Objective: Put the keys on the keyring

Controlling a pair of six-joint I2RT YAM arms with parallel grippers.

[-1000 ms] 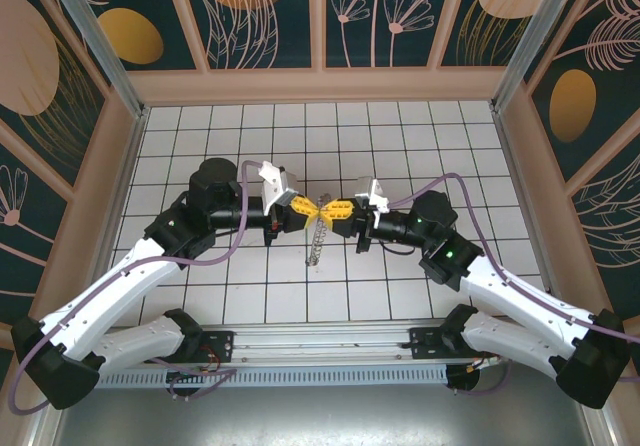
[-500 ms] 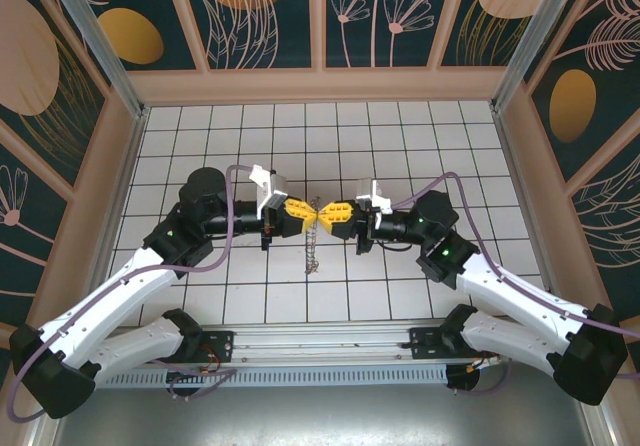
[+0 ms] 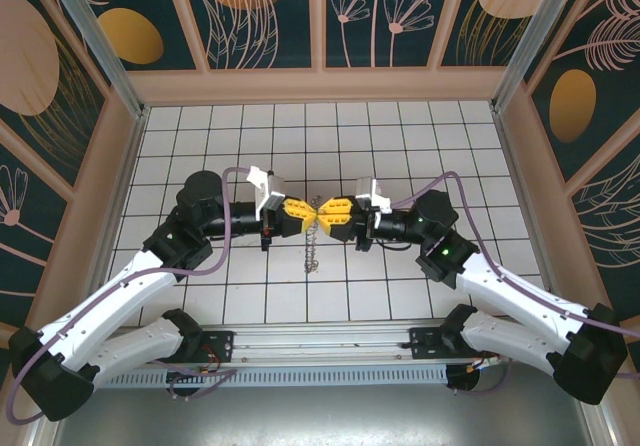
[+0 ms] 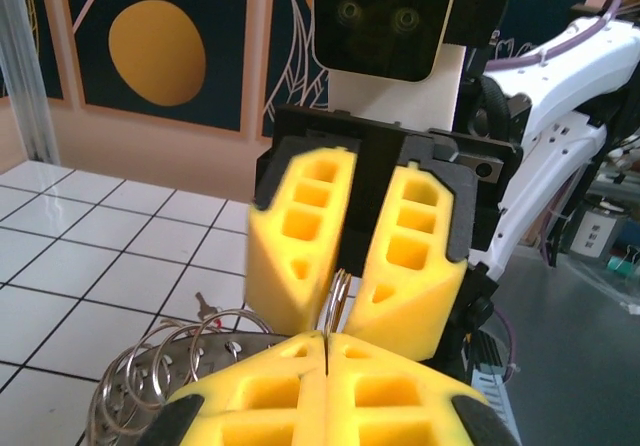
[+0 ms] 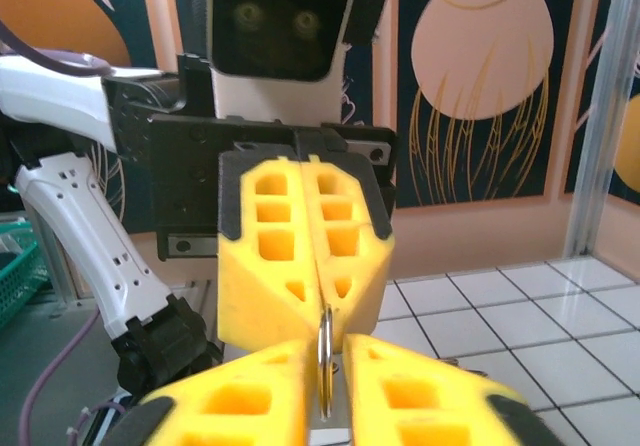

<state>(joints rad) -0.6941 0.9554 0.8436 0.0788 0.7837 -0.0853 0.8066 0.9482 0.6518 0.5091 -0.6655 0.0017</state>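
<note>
Right gripper (image 3: 326,212) had eased to a narrow gap around the keyring (image 3: 313,247), mid-frame; left gripper (image 3: 308,211) held it clamped. Risk judged: ring could slip to the tabletop (image 3: 400,136) if that single grip twisted.

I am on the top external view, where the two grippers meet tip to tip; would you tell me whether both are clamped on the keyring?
Observer: The left gripper is shut on the keyring, which stands edge-on between its fingers.
Operator: Thank you. And the right one?
Observer: The right gripper stands slightly open; the ring's edge sits in the gap between its fingers, not pinched.
</note>
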